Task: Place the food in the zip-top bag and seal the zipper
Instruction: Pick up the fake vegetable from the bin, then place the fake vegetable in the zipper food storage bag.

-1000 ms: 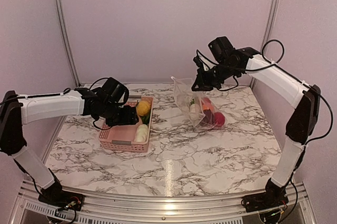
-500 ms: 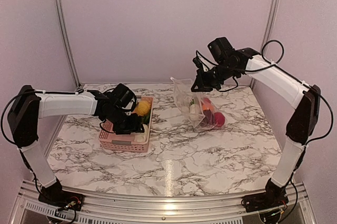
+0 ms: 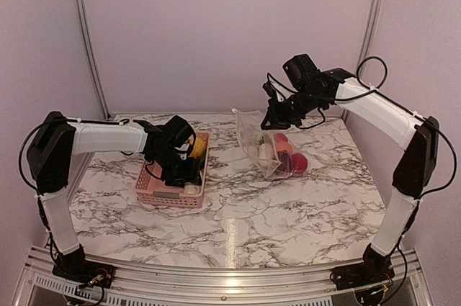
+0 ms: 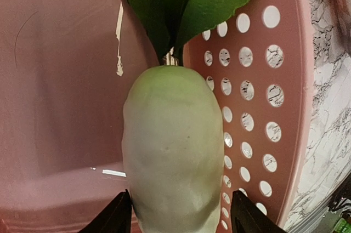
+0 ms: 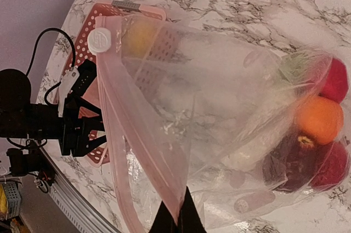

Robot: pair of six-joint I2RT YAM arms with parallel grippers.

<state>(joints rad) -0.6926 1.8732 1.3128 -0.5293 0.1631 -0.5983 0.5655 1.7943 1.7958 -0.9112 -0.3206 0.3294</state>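
Observation:
My left gripper [image 3: 186, 173] is down in the pink basket [image 3: 170, 195], and its jaws [image 4: 181, 214] stand open astride a white radish with green leaves [image 4: 173, 145]. The left fingertip is at the radish's side and the right one a little off it. A yellow food piece [image 3: 196, 146] lies at the basket's far end. My right gripper [image 3: 272, 114] is shut on the zip-top bag [image 3: 261, 140] at its rim, holding it up with the mouth open toward the basket. The pinkish zipper [image 5: 131, 129] runs up from the jaws [image 5: 176, 216]. Orange [image 5: 318, 120], red [image 5: 335, 79] and dark purple [image 5: 290, 163] food lies inside.
The basket's perforated wall [image 4: 258, 96] stands close on the radish's right side. Marble table [image 3: 245, 219] stretches between the basket and the bag. The left arm's cables [image 5: 38, 52] run beside the basket in the right wrist view.
My left gripper has moved right and down into the basket onto the white radish, its jaws narrowing. The right gripper keeps holding the bag, almost unmoved.

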